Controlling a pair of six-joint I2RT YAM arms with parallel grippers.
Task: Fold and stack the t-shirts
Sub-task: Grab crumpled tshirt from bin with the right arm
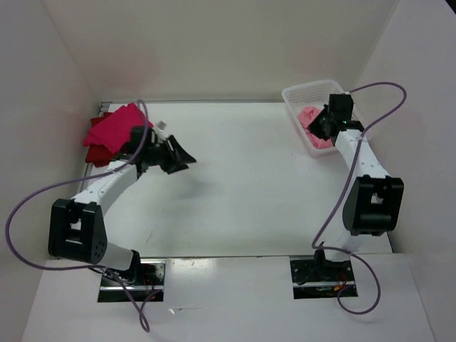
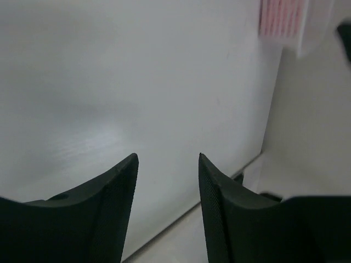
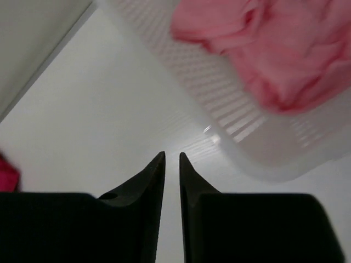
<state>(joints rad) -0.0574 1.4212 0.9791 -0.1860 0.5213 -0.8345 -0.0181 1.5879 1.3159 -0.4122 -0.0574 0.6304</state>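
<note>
At the bottom of the overhead frame I see both arm bases bolted to the near edge of the white table [image 1: 242, 185].

Just above them, left of centre, my left gripper [image 1: 178, 157] hangs over bare table. In its wrist view the left gripper [image 2: 167, 181] has its two black fingers spread well apart, with nothing between them but white surface.

Beyond it, in the upper left of the overhead frame, two of the t-shirts lie together near the back corner. The bright magenta-pink cloth shirt [image 1: 117, 122] rests on top of the dark red cloth shirt [image 1: 96, 153], whose edge shows along the lower left of the pile.

On the other side the right arm reaches up the frame to the white plastic lattice basket [image 1: 296, 96] in the upper right. My right gripper [image 1: 324, 127] sits at the basket's near side, above the pale pink cloth shirt [image 1: 310, 115] – that one is bunched inside the basket.

From the right wrist camera, the right gripper [image 3: 172, 164] has its fingers drawn almost together – only a thin slit of table shows between them, and nothing is pinched. The basket wall [image 3: 258, 153] and the crumpled pale pink shirt [image 3: 285, 49] fill the upper right of that frame, apart from the fingertips.
</note>
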